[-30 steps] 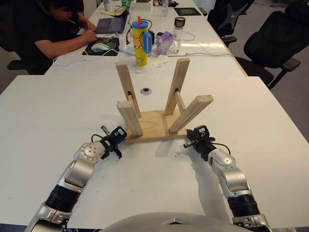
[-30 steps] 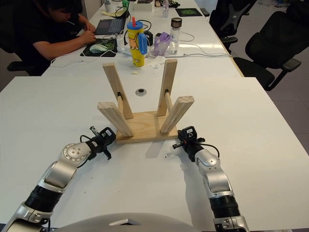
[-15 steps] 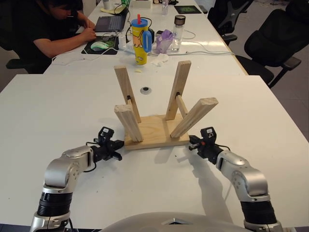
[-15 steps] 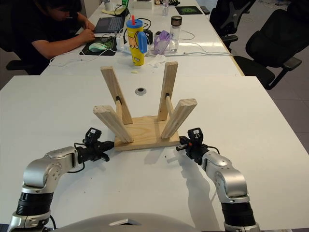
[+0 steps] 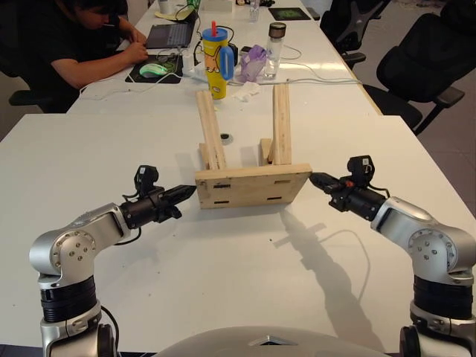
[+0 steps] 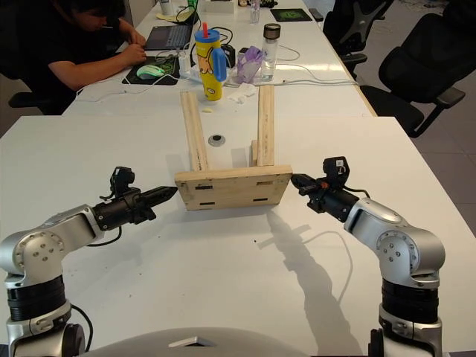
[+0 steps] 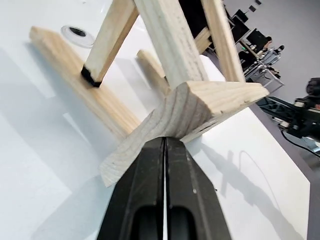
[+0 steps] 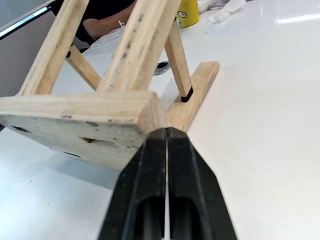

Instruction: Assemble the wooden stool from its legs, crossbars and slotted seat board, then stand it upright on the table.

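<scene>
Left tool (image 5: 186, 191) is closed, tips together and pressed on the left end of the seat (image 5: 253, 186). Left wrist view gives the proof: fingers (image 7: 182, 170) meet in a thin seam and butt the seat's end grain. The stool (image 5: 249, 160) lies tipped on the tabletop (image 5: 223, 282), seat on edge facing the robot, legs (image 5: 210, 130) pointing away. Head views show slots in the seat face. Left wrist view shows a black-tipped crossbar (image 7: 107, 42). Right tool (image 5: 316, 178) is closed too, tips on the seat's right end; right wrist view shows its fingers (image 8: 150, 175) shut at the corner. A cup (image 5: 216, 63) stands beyond.
</scene>
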